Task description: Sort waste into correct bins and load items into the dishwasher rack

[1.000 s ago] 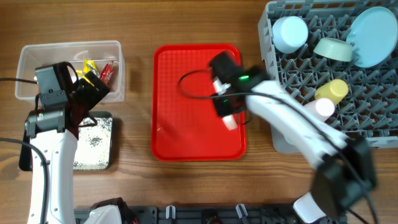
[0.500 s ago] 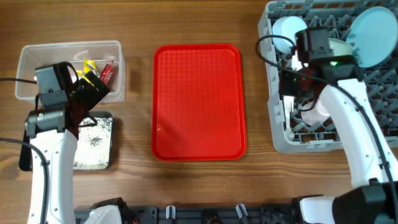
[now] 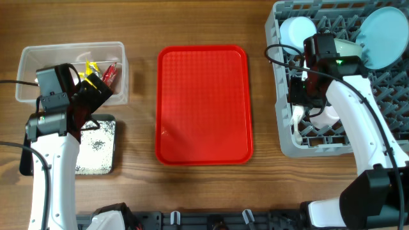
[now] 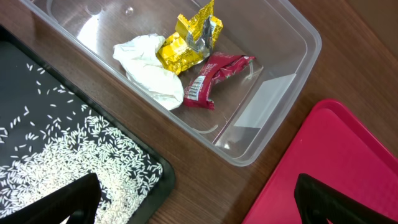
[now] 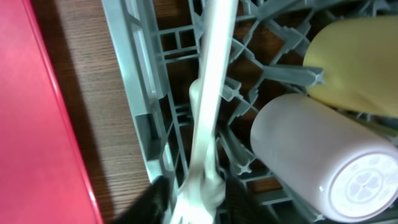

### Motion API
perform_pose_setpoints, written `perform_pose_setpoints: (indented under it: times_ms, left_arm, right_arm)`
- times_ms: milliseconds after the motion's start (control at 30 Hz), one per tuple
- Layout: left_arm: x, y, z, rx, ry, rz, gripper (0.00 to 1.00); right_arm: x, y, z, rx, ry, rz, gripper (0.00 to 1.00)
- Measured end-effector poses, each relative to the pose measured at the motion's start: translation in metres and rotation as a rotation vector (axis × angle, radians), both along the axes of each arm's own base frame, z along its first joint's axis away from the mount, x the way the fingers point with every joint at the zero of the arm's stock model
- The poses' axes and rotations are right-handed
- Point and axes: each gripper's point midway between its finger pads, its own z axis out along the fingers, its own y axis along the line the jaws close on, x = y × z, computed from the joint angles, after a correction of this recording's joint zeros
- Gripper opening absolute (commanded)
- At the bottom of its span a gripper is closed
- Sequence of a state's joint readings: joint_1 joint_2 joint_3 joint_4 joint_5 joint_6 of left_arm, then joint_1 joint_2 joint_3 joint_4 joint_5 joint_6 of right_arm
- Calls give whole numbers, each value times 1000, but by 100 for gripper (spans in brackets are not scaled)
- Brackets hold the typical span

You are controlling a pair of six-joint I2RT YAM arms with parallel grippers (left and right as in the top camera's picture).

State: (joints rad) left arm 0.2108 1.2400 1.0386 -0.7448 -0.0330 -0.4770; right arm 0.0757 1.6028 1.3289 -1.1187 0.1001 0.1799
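The right claw [image 5: 198, 204] is opening to let go of a white plastic utensil [image 5: 209, 87] at its broad end; fork or spoon, I cannot tell. Its smooth, slim handle runs forward from the fingers over the pegged grey lattice of the dishwasher rack [image 5: 127, 62]. Beside the claw lies a cylindrical white cup [image 5: 311, 155], with a rounded yellow cup [image 5: 357, 59] just beyond it.

The left claw [image 4: 199, 208] is spread wide and empty over the wooden table [image 4: 205, 168]. Ahead of it the clear tub [image 4: 273, 99], rectangular and thin-walled, holds a crumpled yellow wrapper [image 4: 186, 43], a glossy red wrapper [image 4: 214, 74] and a soft tissue wad [image 4: 149, 71], all touching. By one finger sits the black tray [image 4: 25, 81], speckled with white crumbs [image 4: 81, 162].
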Motion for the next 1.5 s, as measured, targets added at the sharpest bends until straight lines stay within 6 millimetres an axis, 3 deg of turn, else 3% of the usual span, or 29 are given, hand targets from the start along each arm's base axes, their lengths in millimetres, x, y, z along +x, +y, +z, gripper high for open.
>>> perform_pose_setpoints:
  times_ms: [167,500,633,767,867,1067,1167,1333,1500]
  left_arm:
    - [0,0,0,0,0,0,100]
    - [0,0,0,0,0,0,100]
    - [0,0,0,0,0,0,100]
    - [0,0,0,0,0,0,100]
    - [0,0,0,0,0,0,100]
    - [0,0,0,0,0,0,100]
    - [0,0,0,0,0,0,100]
    - [0,0,0,0,0,0,100]
    - [0,0,0,0,0,0,100]
  right_arm:
    - [-1,0,0,-3,5,1,62]
    - [-9,4,-1,24,35,6,64]
    - [-17,9,8,56,29,12,67]
    - [-26,14,43,98,-77,20,74]
    - [-35,21,76,148,-191,33,100]
    - [-68,33,144,245,-439,82,100]
    - [-85,35,165,281,-520,59,100]
    - [-107,33,186,305,-617,42,100]
    - [-104,24,193,263,-665,16,100]
